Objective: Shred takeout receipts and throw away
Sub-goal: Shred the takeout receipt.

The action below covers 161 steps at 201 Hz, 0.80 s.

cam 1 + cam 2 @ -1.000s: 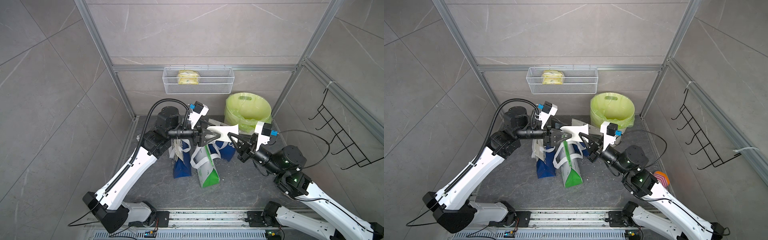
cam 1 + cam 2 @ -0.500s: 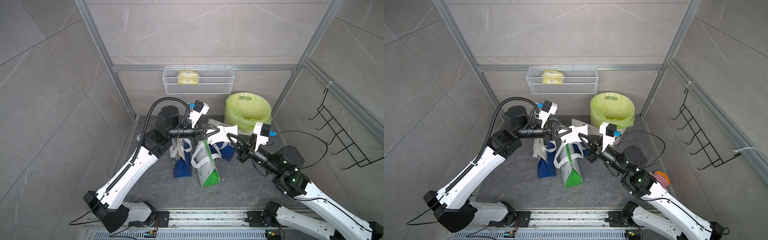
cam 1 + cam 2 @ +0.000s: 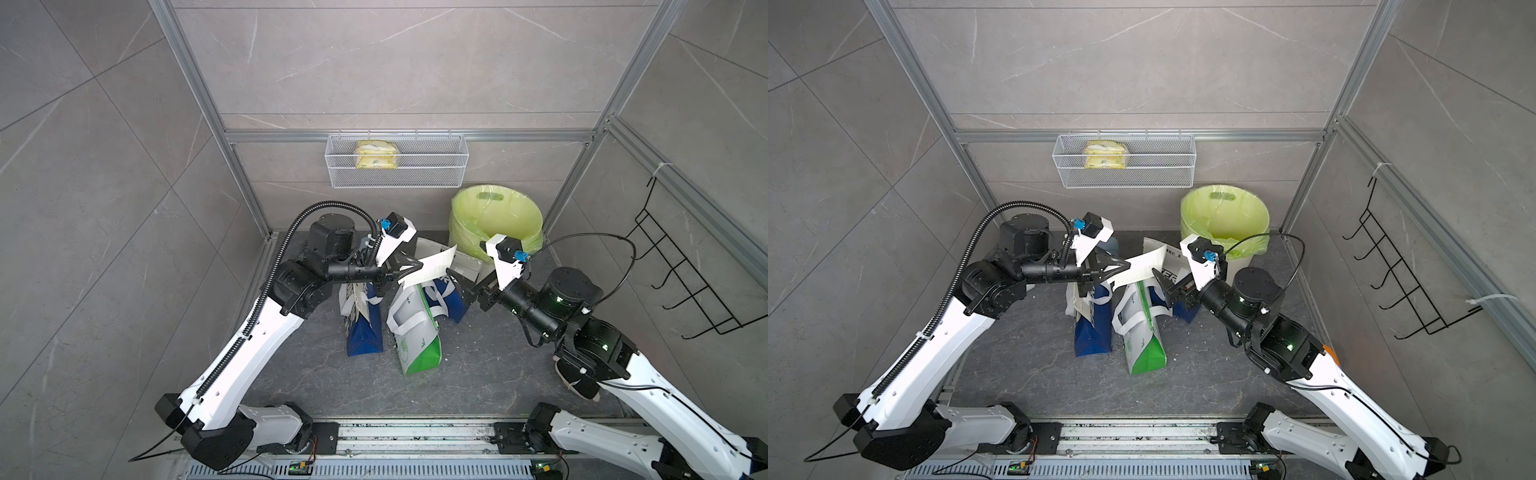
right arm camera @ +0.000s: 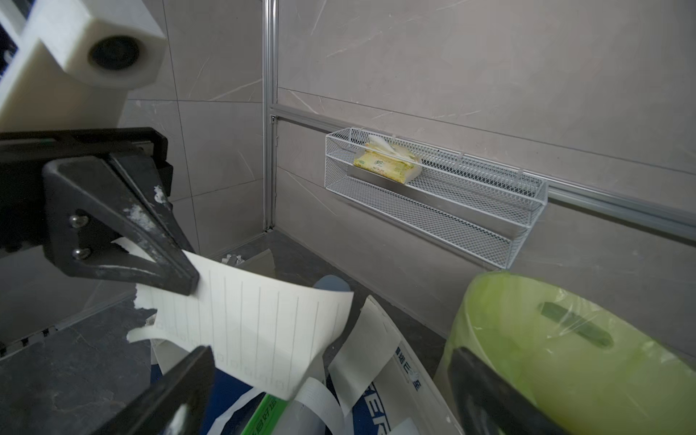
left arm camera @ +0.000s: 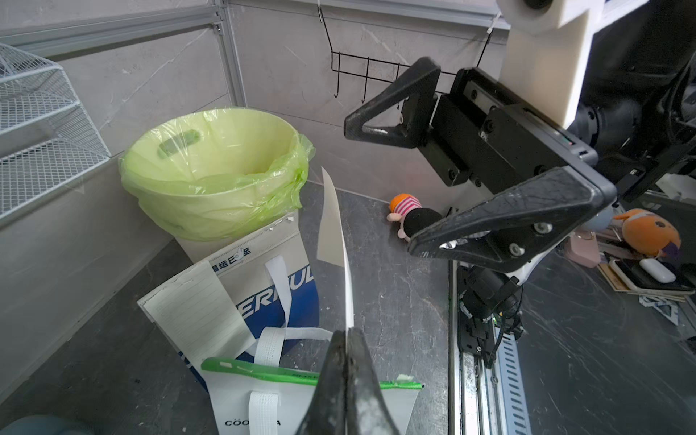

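A white lined takeout receipt (image 3: pixel 432 268) (image 3: pixel 1142 266) hangs in the air above the bags, torn along one end (image 4: pixel 256 331). My left gripper (image 3: pixel 409 271) (image 5: pixel 347 333) is shut on that end, and the slip shows edge-on (image 5: pixel 333 226) in the left wrist view. My right gripper (image 3: pixel 1169 291) (image 5: pixel 378 186) (image 4: pixel 329 354) stands open just right of the slip's free end, touching nothing. Another receipt (image 5: pixel 196 312) lies against the face of a blue-and-white bag (image 5: pixel 271 293). Behind it stands the bin (image 3: pixel 496 220) with its green liner.
A blue-and-white bag (image 3: pixel 365 332) and a green-and-white bag (image 3: pixel 417 345) stand below the grippers. A wire basket (image 3: pixel 397 174) with a yellow pack hangs on the back wall. A black hook rack (image 3: pixel 681 282) is on the right wall. A plush toy (image 5: pixel 410 216) lies by the right arm.
The receipt was held between both grippers. My left gripper has shut on it; my right gripper has opened and let go.
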Each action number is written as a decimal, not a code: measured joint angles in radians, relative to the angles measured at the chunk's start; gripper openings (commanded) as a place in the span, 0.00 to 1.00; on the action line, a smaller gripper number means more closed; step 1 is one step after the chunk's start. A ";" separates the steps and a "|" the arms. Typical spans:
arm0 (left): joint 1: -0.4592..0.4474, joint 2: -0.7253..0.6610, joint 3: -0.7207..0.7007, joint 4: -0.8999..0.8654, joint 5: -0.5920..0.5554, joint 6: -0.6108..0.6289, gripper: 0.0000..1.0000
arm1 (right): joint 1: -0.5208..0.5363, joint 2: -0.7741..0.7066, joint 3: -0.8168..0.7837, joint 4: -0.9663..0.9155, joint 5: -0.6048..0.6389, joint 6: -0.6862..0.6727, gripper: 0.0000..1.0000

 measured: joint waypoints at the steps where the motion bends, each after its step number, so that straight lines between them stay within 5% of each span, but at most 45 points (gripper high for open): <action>1: 0.000 -0.001 0.002 -0.006 0.000 0.006 0.00 | 0.000 0.000 0.000 0.000 0.000 -0.011 1.00; 31: -0.001 -0.010 0.033 -0.101 0.003 0.130 0.00 | -0.003 0.013 0.008 -0.027 -0.053 -0.186 1.00; 74: -0.003 -0.018 0.062 -0.196 0.026 0.242 0.00 | -0.075 0.073 0.095 -0.055 -0.312 -0.279 0.95; 161: -0.006 -0.043 0.061 -0.215 0.031 0.298 0.00 | -0.112 0.273 0.319 -0.234 -0.738 -0.264 0.51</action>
